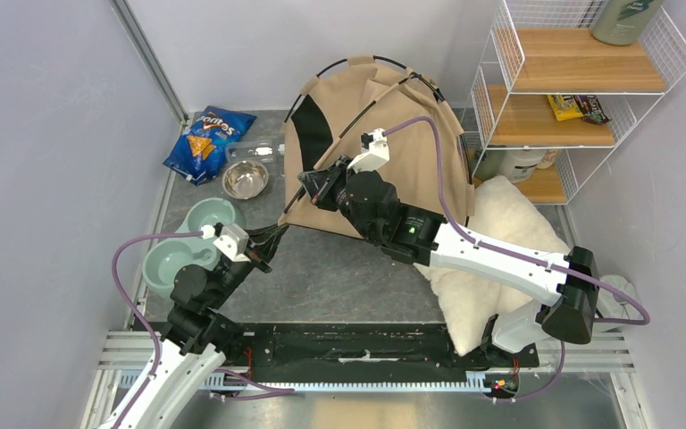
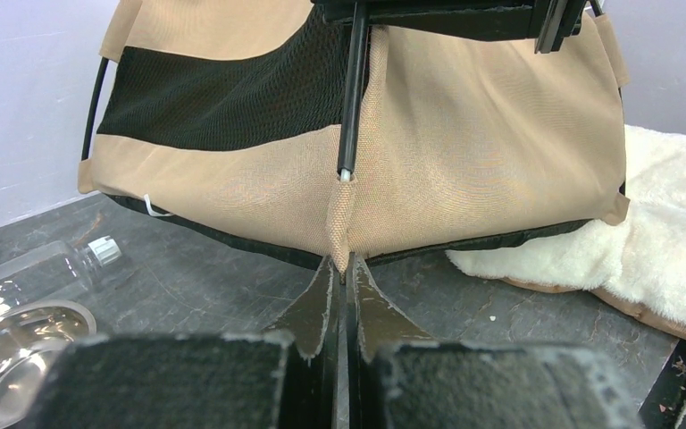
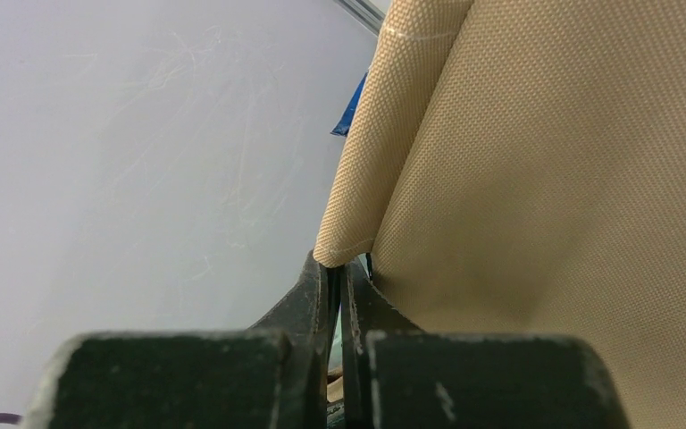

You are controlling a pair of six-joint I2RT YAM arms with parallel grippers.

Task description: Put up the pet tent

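Overhead first. Tan canvas pet tent (image 1: 406, 165) with thin black poles stands at the back middle of the grey floor, arched and upright. Around it:
- crumpled blue chip bag (image 1: 205, 143), clear plastic bottle (image 1: 255, 149) and round steel bowl (image 1: 246, 179) to its left
- pale green double feeding dish (image 1: 188, 246) nearer the arms
- fluffy white pillow (image 1: 500, 241) touching the tent's right side
- white wire shelf with wooden boards (image 1: 572, 89) at back right

Right arm lies across the pillow and covers part of the tent's front; right gripper (image 1: 308, 183) sits on the front left edge. Left gripper (image 1: 277, 234) is well above the floor at the tent's near corner, beside the green dish.

Left wrist view. Left gripper (image 2: 344, 277) has its jaws pressed together, pinching the tip of a tan webbing tab that hangs from the tent's (image 2: 464, 152) bottom hem. A black pole (image 2: 355, 98) runs straight down to a white tip just above that tab; its upper end disappears into the right gripper's black body at the top edge. Black mesh panel (image 2: 223, 98) to the left. Bottle (image 2: 45, 268) and steel bowl (image 2: 71, 313) lie low left, pillow (image 2: 670, 232) right.

Right wrist view. Right gripper (image 3: 341, 273) has its jaws drawn close with only a thin slit between, tips at the lower end of a rolled canvas sleeve of the tent (image 3: 545, 223). Canvas fills the right half and a pale scuffed wall (image 3: 143, 161) the left. A sliver of the blue bag (image 3: 353, 107) shows between them.
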